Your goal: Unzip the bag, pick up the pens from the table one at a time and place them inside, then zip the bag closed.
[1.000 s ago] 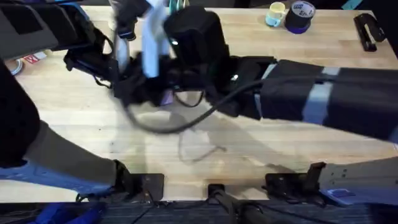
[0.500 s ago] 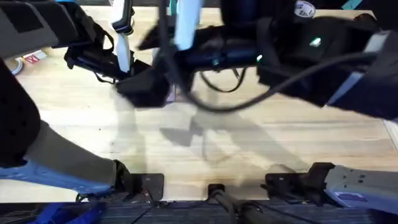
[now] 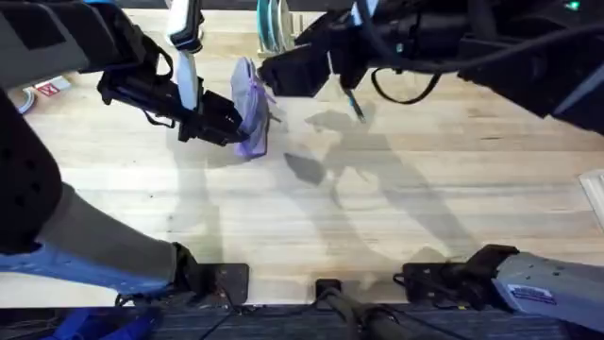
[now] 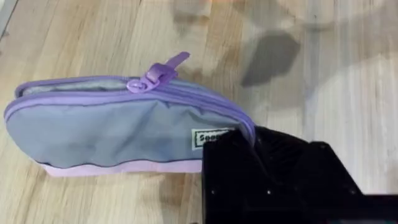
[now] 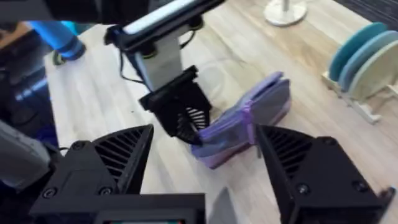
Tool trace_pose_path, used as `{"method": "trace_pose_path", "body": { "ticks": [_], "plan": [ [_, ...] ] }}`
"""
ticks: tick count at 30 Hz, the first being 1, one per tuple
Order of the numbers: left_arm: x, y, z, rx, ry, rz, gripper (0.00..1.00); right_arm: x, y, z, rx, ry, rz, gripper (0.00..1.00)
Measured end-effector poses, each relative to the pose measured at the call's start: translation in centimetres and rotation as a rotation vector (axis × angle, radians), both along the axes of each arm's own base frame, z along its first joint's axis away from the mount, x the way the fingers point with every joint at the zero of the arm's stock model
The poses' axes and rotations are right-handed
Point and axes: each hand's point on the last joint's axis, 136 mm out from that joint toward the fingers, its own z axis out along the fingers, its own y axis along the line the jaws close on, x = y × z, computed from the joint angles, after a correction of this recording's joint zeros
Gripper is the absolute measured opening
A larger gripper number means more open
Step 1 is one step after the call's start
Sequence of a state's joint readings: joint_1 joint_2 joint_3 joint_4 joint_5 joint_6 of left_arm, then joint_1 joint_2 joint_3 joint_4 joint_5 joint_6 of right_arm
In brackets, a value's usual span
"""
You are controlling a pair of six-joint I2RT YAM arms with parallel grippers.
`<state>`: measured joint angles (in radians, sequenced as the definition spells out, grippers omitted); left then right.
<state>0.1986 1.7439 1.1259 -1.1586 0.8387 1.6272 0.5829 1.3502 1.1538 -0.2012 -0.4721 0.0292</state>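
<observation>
The lavender bag (image 3: 251,111) stands on its long edge on the table (image 3: 396,217). My left gripper (image 3: 225,123) is shut on one end of it. In the left wrist view the bag (image 4: 118,134) shows its zipper pull (image 4: 158,70) partway along the top, and my black finger (image 4: 267,171) clamps the end by the label. My right gripper (image 3: 276,72) hangs above and just right of the bag. It is open (image 5: 205,180) with nothing between its fingers, and it looks down on the bag (image 5: 252,115). A slim dark stick that looks like a pen (image 3: 355,104) lies under the right arm.
A rack of teal plates (image 3: 272,24) stands at the table's far edge behind the bag, also seen as plates (image 5: 367,53). A red and white item (image 3: 42,90) lies at the far left. The near half of the table is bare wood.
My right arm has drawn back from over the bag, up and to the right, so the bag shows now. My left gripper has kept its hold and place.
</observation>
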Motion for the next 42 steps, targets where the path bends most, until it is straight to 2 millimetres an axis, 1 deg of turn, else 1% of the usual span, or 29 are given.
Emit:
{"method": "trace_pose_path", "body": {
  "ticks": [5,10,16,18,21,24,27,31,34,38,42],
  "plan": [
    [-0.1,0.0,0.0,-0.001,0.004,0.000,0.043,1.6,-1.8,-0.2,-0.005,0.007,-0.057,0.997],
    [-0.4,-0.1,0.1,-0.005,0.040,0.015,0.043,2.5,-3.2,-0.6,-0.010,0.028,-0.089,0.996],
    [-0.4,-0.2,0.1,-0.004,0.066,0.037,0.043,2.1,-3.1,-2.2,-0.004,0.087,-0.003,0.995],
    [-0.4,-0.2,0.1,-0.004,0.071,0.041,0.043,2.1,-3.4,-2.8,-0.002,0.118,0.013,0.995],
    [-0.4,-0.2,0.1,-0.004,0.075,0.045,0.043,1.7,-4.4,-4.0,-0.028,0.178,0.011,0.995],
    [-0.4,-0.2,0.1,-0.005,0.076,0.046,0.043,0.7,-5.8,-5.0,-0.115,0.245,0.001,0.995],
    [-0.4,-0.2,0.1,-0.005,0.078,0.048,0.043,0.5,-6.6,-4.2,-0.196,0.211,0.005,0.995],
    [-0.4,-0.2,0.1,-0.005,0.078,0.048,0.042,1.2,-7.0,-1.1,-0.251,0.070,0.026,0.995],
    [-0.4,-0.2,0.1,-0.006,0.078,0.048,0.042,1.8,-7.0,0.4,-0.272,-0.026,0.046,0.995],
    [-0.4,-0.2,0.1,-0.006,0.078,0.048,0.043,2.1,-6.8,0.6,-0.287,-0.086,0.076,0.995],
    [-0.4,-0.2,0.1,-0.006,0.078,0.048,0.043,2.1,-6.2,-0.4,-0.282,-0.065,0.122,0.996]
  ]
}}
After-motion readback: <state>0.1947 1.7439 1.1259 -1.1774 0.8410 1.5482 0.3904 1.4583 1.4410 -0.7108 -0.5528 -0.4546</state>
